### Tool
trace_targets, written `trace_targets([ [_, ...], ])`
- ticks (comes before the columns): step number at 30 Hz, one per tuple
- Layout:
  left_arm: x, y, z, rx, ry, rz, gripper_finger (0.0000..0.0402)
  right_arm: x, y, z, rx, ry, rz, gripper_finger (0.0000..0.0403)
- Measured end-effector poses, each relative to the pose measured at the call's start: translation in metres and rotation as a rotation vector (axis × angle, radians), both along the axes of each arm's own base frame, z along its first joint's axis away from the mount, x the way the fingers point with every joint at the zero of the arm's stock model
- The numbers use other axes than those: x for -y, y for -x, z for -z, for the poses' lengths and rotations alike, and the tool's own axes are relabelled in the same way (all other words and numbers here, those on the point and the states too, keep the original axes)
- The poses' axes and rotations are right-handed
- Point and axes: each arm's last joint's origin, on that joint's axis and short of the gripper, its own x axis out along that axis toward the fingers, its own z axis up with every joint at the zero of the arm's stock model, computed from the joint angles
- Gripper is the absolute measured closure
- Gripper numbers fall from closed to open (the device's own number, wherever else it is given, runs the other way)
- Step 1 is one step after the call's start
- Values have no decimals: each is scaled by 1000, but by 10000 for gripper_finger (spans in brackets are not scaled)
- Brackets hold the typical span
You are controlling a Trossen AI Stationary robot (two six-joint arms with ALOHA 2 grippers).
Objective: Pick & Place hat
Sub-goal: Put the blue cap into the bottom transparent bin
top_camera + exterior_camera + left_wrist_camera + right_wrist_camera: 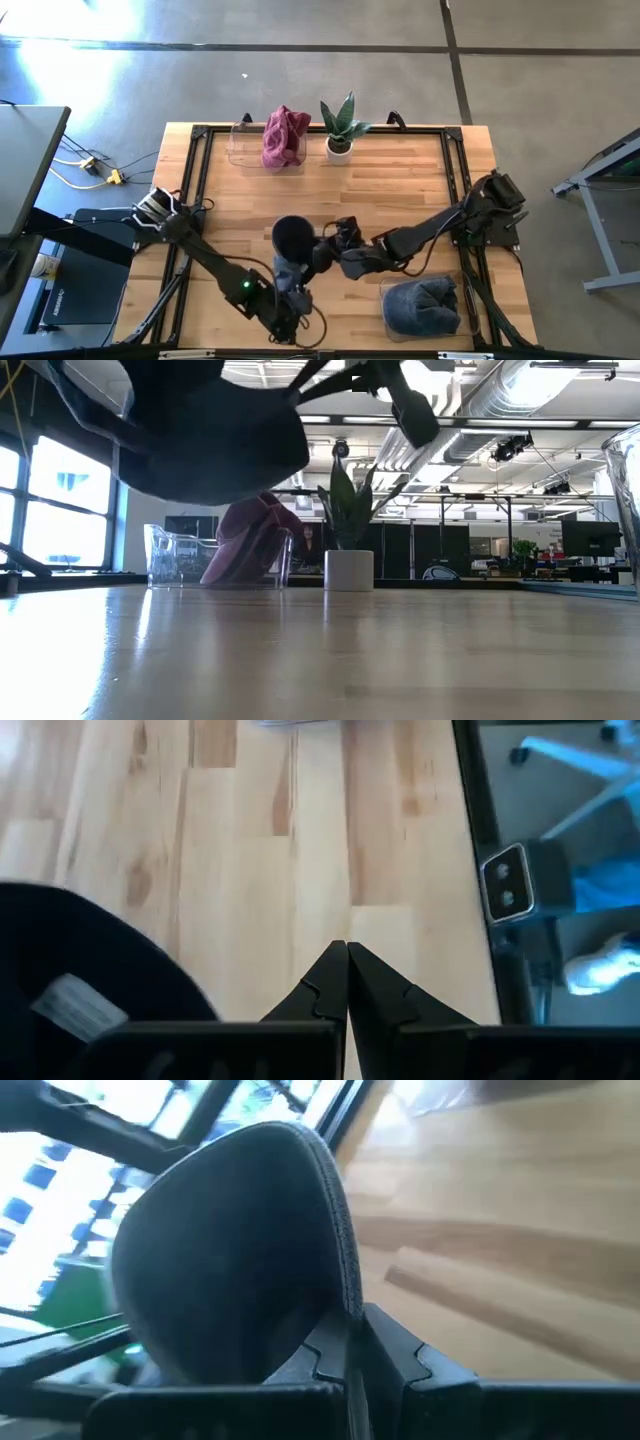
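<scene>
While the high view shows both arms meeting mid-table, only the right wrist view reveals the right gripper clamped on the brim of the black hat. The left wrist view shows the left gripper with fingers pressed together on nothing, the hat just beside it. From table height the hat hangs clear above the table, open wood beneath it. It is dark, rounded and stiff-brimmed. A blue denim hat lies near the front right edge.
</scene>
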Motion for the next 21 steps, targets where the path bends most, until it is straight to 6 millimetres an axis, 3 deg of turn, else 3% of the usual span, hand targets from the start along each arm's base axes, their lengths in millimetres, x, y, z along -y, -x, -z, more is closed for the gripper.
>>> trace_targets([
  [5,10,8,-5,59,-40,-13,402,1,1,-19,-84,36,59,397],
  [9,19,14,-9,152,-52,-96,401,6,0,-22,-113,40,66,397],
  [15,33,12,-21,318,21,-138,401,10,6,1,-176,-26,71,397],
  [21,33,14,-36,449,42,-255,401,13,16,27,-241,-107,92,397],
])
